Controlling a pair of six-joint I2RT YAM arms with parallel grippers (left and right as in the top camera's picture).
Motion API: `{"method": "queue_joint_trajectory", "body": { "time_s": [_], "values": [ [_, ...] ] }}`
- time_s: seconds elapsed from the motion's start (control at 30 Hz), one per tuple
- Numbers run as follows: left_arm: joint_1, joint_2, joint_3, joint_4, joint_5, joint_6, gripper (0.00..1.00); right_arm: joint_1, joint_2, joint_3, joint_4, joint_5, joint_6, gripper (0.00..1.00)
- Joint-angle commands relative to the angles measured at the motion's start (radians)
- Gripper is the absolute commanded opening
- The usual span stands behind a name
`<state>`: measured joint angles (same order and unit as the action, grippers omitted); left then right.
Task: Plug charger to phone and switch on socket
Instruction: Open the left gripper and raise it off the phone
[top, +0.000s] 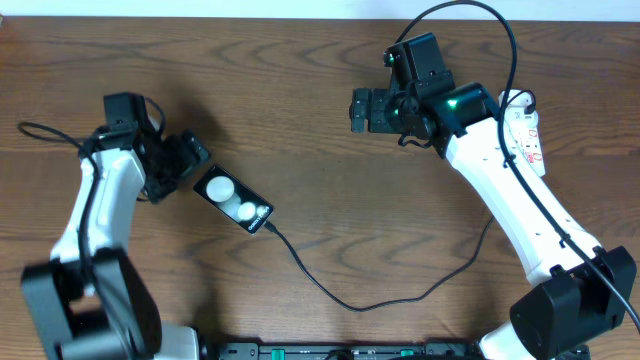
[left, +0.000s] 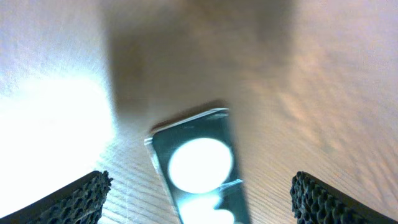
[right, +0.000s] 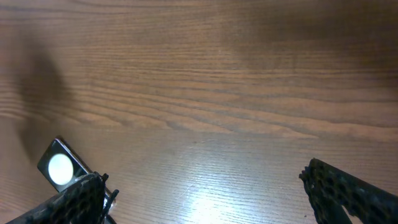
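The phone is a black slab with two white circles, lying slantwise on the table at left centre. The charger, a thin black cable, meets the phone's lower right end and loops across the front of the table toward the right. My left gripper is open at the phone's upper left end; in the left wrist view the phone lies between its fingers. My right gripper is open and empty over bare table, far from the phone. The white socket lies at the far right, partly hidden by my right arm.
The wooden table fills the view. A thick black robot cable loops just short of the left edge, and another arcs above my right arm. The arm bases stand at the front edge.
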<state>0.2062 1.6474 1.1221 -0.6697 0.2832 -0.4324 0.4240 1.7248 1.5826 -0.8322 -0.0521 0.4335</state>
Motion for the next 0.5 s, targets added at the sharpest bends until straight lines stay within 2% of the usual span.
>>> {"method": "queue_joint_trajectory", "body": {
  "time_s": [0.0,0.2,0.47],
  "values": [
    [-0.075,-0.134,0.056,0.002,-0.022,0.167,0.95,0.002,-0.016,0.011,0.008,0.01,0.006,0.99],
    [-0.163,-0.275,0.058,0.063,-0.023,0.197,0.95,0.002,-0.016,0.011,0.035,0.01,0.006,0.99],
    [-0.17,-0.325,0.058,0.084,-0.023,0.196,0.95,0.002,-0.016,0.011,0.036,0.021,0.007,0.99]
  ]
}}
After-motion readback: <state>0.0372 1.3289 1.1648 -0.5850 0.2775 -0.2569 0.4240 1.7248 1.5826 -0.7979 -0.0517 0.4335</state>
